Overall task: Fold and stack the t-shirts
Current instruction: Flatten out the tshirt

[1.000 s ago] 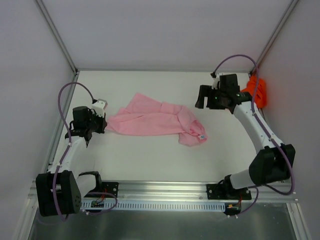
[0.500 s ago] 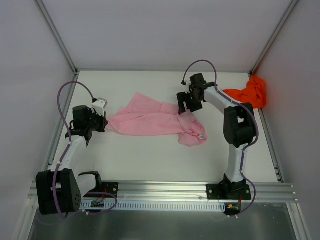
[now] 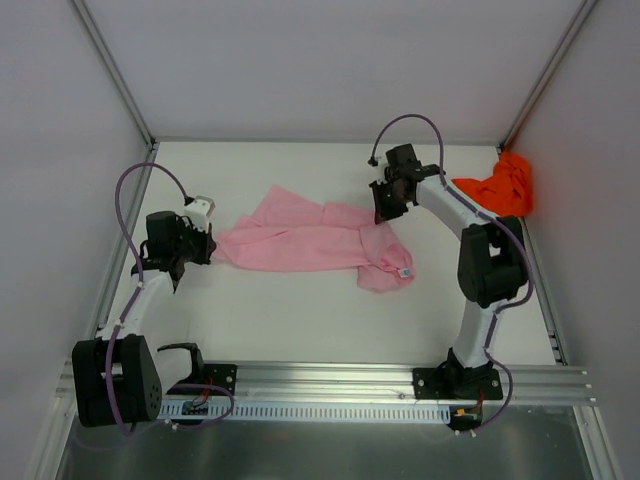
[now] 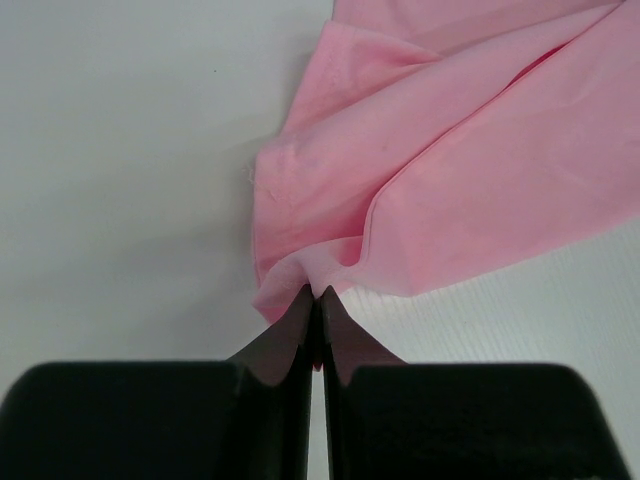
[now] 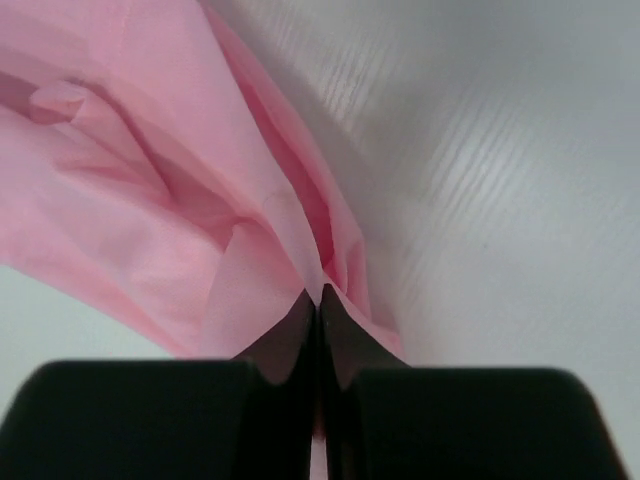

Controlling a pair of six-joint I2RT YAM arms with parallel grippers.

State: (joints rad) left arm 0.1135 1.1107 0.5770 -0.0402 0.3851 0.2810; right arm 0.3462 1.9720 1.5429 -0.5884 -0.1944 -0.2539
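A pale pink t-shirt (image 3: pixel 310 240) lies crumpled across the middle of the table, a small label at its near right end. My left gripper (image 3: pixel 207 243) is shut on its left edge; the pink cloth (image 4: pixel 440 170) bunches at the closed tips (image 4: pixel 316 296). My right gripper (image 3: pixel 380 214) is shut on the shirt's upper right edge, where the pink fabric (image 5: pixel 160 190) is pinched between the black fingertips (image 5: pixel 318 292). An orange-red t-shirt (image 3: pixel 500 188) lies bunched in the far right corner, apart from both grippers.
White walls and metal frame posts enclose the table on three sides. The metal rail (image 3: pixel 330 385) with both arm bases runs along the near edge. The right arm reaches up the right side, its elbow (image 3: pixel 487 265) beside the pink shirt.
The right arm moved down and a little left to the pink shirt's upper right edge, and its gripper went from open to shut on the fabric. The left gripper held still.
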